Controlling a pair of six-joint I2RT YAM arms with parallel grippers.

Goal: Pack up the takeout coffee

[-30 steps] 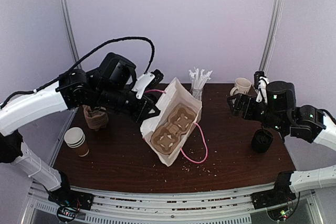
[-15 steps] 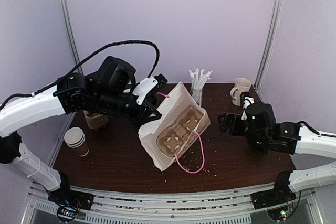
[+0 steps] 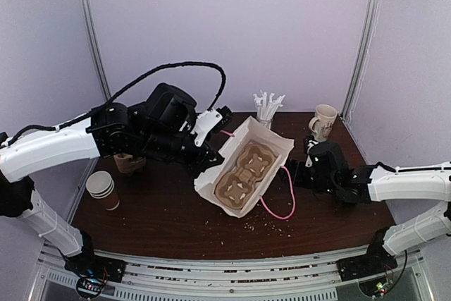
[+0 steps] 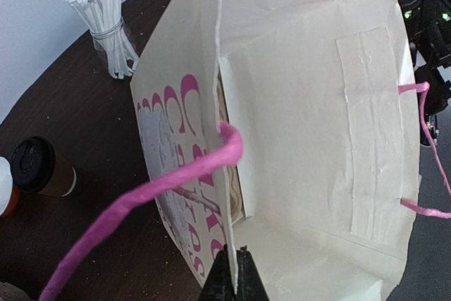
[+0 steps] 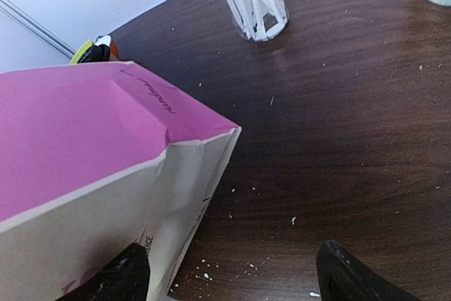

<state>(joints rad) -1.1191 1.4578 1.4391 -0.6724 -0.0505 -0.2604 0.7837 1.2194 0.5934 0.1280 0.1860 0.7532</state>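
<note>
White paper bag (image 4: 317,103) is tilted with its mouth open, and a brown cardboard cup carrier (image 3: 243,174) lies inside it. The left gripper (image 4: 232,283) is pinched tight on the bag's rim, just beside one pink handle (image 4: 176,181), while at the bag's other side the right gripper (image 5: 229,266) has its fingers spread wide and holds nothing. The takeout coffee (image 4: 39,167) stands upright on the table, outside the bag and apart from its printed side.
</note>
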